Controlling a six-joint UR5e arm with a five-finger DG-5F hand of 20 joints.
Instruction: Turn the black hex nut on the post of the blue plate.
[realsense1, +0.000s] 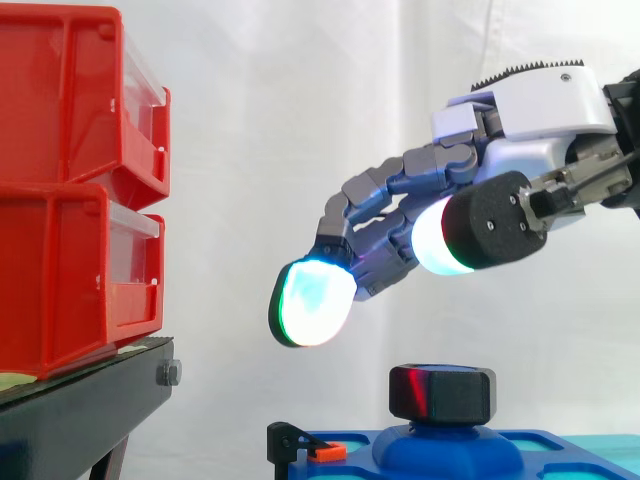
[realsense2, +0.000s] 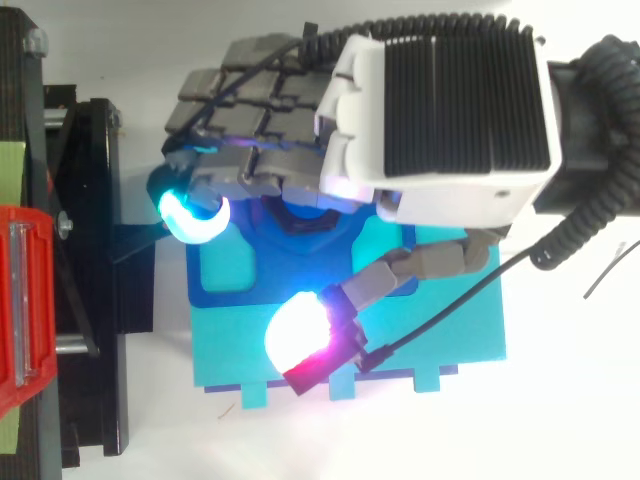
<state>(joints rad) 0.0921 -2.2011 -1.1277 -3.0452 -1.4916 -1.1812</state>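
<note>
The nut sits on the post of the blue plate, upright, with nothing touching it. The plate lies on a turquoise base. The hand hangs above the nut with clear air between them. Its fingers bend loosely downward and hold nothing; the thumb stands well apart from them. Left of the plate, red bins are stacked on a black stand.

Side view level, top view downward — both close on blue plate.
</note>
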